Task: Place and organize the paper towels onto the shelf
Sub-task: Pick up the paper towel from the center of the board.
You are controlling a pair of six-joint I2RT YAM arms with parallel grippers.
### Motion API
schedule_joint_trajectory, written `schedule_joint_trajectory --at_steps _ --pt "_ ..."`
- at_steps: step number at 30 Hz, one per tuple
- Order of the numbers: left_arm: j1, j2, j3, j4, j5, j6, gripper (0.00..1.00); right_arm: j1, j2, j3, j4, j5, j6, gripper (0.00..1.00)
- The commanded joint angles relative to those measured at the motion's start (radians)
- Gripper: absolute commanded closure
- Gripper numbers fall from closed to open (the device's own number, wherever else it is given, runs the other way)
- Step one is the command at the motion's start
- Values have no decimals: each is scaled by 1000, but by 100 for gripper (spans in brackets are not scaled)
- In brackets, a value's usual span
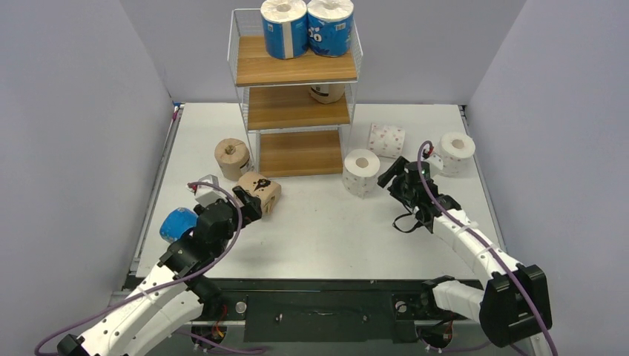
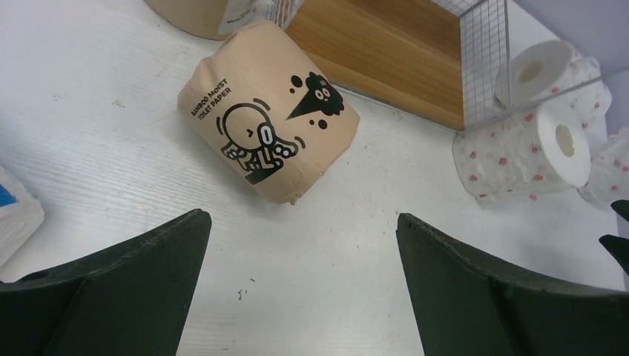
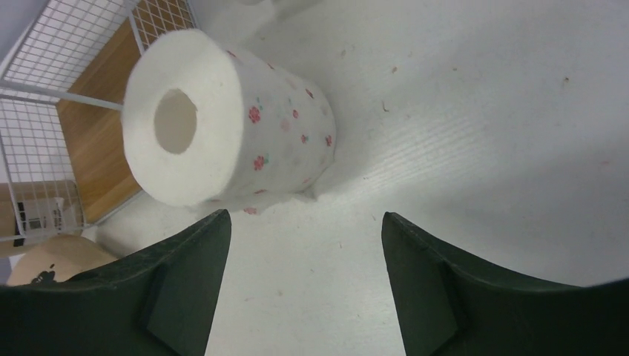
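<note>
Just ahead of the right gripper point(image 3: 303, 222), whose jaws stand apart and empty, a white flowered roll point(image 3: 222, 126) stands on end on the table point(image 3: 482, 148), core upward, beside the bottom board of the shelf point(image 3: 93, 141).

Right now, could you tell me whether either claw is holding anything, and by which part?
Nothing is held. The left claw is open short of a tan roll; the right claw is open short of a white roll.
</note>
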Motion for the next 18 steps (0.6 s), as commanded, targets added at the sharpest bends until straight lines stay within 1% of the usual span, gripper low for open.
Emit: schedule_joint_trajectory --at_steps 1,4,7,10,13,18 --pt "-3 -33 -9 0 -143 -157 4 -14 73 96 103 -35 47 30" --pt "-2 -50 -12 -30 -166 -217 4 -15 173 186 69 -57 54 29" --pt "-2 -87 -35 -37 -164 -251 4 -14 240 244 24 -58 42 29" --pt "-1 -129 -64 17 -124 -209 4 -14 287 276 19 -36 35 31" --pt "-1 -179 -99 59 -78 -161 4 -14 307 288 30 -22 30 34" --pt "-1 -212 -139 75 -38 -169 4 -4 347 305 56 -20 39 39"
